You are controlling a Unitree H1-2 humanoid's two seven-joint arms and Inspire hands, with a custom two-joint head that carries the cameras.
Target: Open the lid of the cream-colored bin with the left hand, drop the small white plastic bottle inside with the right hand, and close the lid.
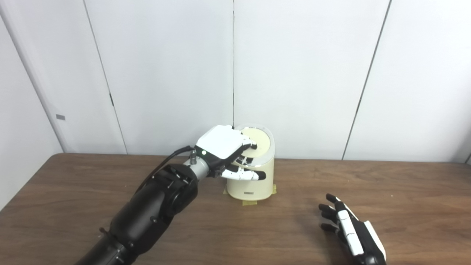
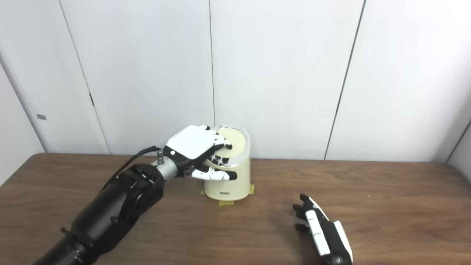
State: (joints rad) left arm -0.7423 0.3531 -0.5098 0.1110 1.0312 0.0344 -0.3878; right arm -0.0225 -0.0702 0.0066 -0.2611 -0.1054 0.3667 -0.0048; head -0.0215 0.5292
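1. Right hand (image 1: 349, 228), lower right of the frame, nearest the camera. Over the table (image 1: 404, 195), fingers spread and slightly curled, holding nothing. Whether it touches the wood cannot be told.

2. Small white plastic bottle: not visible in either view, neither on the table nor in a hand. Its place cannot be given; it may already be inside the bin, but this is only a guess.

3. Left hand (image 2: 198, 152), centre of the frame, its arm coming in from the lower left. Palm down over the bin's top, fingers (image 2: 224, 144) lying on the lid, thumb (image 2: 217, 176) stretched across the front wall just below the rim. Partly curled; it presses or rests rather than grips.

4. Cream-colored bin (image 1: 254, 180), centre, beyond the left hand, near the table's far edge. Upright, fixed to the table by tape tabs (image 1: 250, 202) at its foot.

5. Lid (image 1: 261, 141), round, cream, set in a shiny ring, lying flat and apparently shut.

6. Step in hand, judged: working the lid. Press straight down near its middle, avoiding sideways force that would strain the tape, and keep the thumb clear of the rim.

7. White panelled wall (image 1: 294, 73), upper frame, farthest.
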